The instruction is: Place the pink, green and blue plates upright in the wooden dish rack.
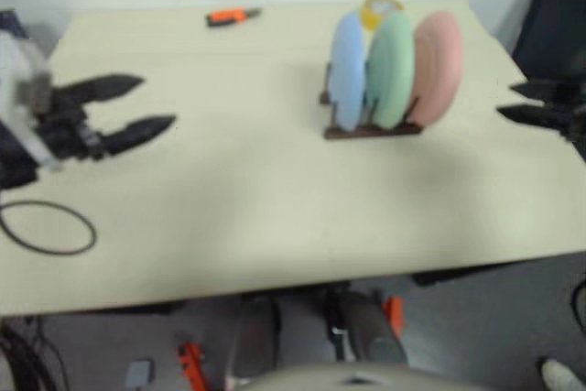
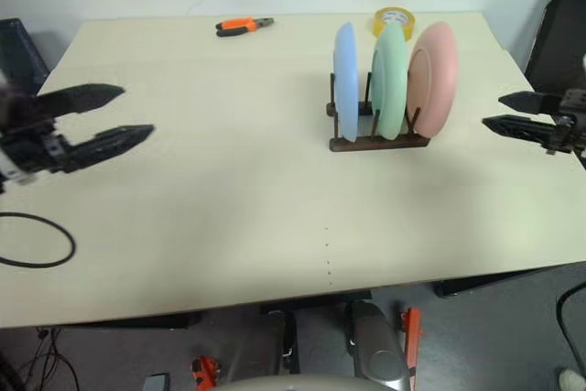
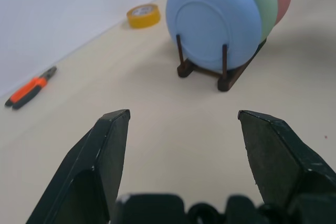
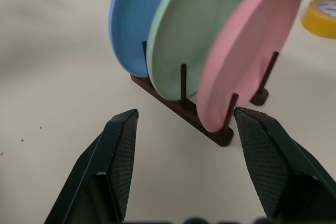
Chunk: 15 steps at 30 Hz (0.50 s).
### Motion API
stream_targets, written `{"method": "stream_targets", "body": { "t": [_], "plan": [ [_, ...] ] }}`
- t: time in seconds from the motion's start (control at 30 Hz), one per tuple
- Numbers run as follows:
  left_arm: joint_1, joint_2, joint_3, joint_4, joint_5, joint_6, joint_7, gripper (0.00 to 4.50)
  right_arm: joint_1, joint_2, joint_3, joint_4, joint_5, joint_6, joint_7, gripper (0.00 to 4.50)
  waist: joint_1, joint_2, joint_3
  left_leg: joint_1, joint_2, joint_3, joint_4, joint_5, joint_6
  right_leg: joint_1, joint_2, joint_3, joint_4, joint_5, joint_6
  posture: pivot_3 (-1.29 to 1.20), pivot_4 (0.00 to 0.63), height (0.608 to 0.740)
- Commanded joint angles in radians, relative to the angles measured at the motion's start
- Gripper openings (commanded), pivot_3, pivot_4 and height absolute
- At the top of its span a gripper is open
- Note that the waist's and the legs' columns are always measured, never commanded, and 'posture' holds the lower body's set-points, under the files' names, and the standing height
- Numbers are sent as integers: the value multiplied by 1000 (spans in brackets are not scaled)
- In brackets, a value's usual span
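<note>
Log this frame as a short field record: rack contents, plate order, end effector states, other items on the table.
rack: wooden dish rack toward the table's far right, holding three plates upright
plate order, robot's left to right: blue plate, green plate, pink plate
left end effector: open, empty, apart from rack
right end effector: open, empty, beside the pink plate, not touching
other items: orange pliers, yellow tape roll, black ring

No text, label, brand, number or sign can be read anywhere (the yellow tape roll (image 3: pixel 143 15) has a pale inner ring with faint marks, too small to make out), and the plates (image 2: pixel 394 80) are plain.
</note>
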Motion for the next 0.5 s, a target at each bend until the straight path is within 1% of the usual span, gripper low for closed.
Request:
{"method": "stream_targets", "body": {
  "t": [0.03, 0.17, 0.3, 0.5],
  "plan": [
    [8, 47, 74, 34, -12, -9, -64, 3630, -16, -10, -44, -43, 18, -25, 8, 3129, 1, 1, 0, 0, 0, 0, 0, 0, 0, -1, 0, 0, 0, 0, 0, 0, 150, 740],
    [14, 60, 93, 35, -12, 7, -69, 3630, 2, 27, -31, -105, 21, -17, -18, 3129, 2, 0, 0, 0, 1, 0, 0, 0, -1, -1, -1, 0, 0, 0, 0, 0, 150, 740],
    [34, 66, 117, -1, -17, 36, -62, 3630, 42, 55, -52, -183, 48, 8, -33, 3129, 5, 1, 0, -1, 1, 0, 0, -1, -1, -1, -3, 0, 0, -1, -1, 0, 150, 740],
    [88, 70, 150, -21, -5, 54, -74, 3630, 96, 71, -67, -240, 70, 43, -68, 3129, 5, 1, 0, -4, 2, 0, 0, -1, -2, -3, -3, 0, 0, -1, 0, 0, 150, 740]
  ]
}}
